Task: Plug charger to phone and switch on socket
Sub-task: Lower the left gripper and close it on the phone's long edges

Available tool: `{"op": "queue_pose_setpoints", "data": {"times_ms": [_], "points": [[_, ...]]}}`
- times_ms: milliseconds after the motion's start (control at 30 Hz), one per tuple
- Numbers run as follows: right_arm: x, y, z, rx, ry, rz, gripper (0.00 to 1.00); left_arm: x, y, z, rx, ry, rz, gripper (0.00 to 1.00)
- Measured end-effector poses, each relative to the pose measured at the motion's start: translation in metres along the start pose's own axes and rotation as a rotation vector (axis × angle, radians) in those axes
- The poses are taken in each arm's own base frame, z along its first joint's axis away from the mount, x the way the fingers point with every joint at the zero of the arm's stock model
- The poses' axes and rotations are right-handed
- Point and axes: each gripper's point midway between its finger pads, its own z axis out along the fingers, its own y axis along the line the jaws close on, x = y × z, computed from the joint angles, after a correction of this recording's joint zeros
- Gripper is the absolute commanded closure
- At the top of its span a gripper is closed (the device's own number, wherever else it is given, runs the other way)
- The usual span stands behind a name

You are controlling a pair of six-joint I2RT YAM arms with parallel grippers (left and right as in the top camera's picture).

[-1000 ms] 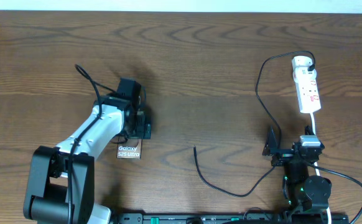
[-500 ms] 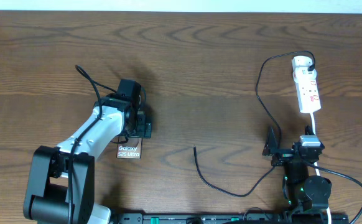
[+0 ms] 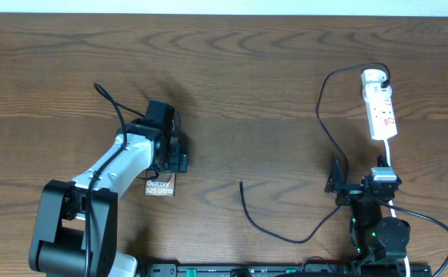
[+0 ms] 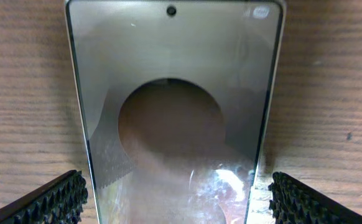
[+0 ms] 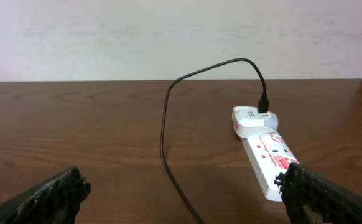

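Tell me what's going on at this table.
The left gripper hangs open over the phone, which lies flat on the wooden table, with a finger on either side and no grip on it. The charger is plugged in at the top end of the power strip, but its free tip lies on the table, not yet in the phone. The right gripper is open and empty.

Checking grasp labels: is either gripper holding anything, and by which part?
Nothing is held. The left gripper is open astride the phone, not clamped on it; the right gripper is open and empty.
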Motion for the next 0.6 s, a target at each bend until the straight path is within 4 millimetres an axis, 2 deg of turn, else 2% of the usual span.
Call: {"op": "queue_pose_setpoints", "data": {"times_ms": [600], "points": [[0.0000, 0.0000, 0.0000, 0.000, 0.000, 0.000, 0.01, 0.0036, 0.0006, 0.0041, 0.000, 0.001, 0.005, 0.07]]}}
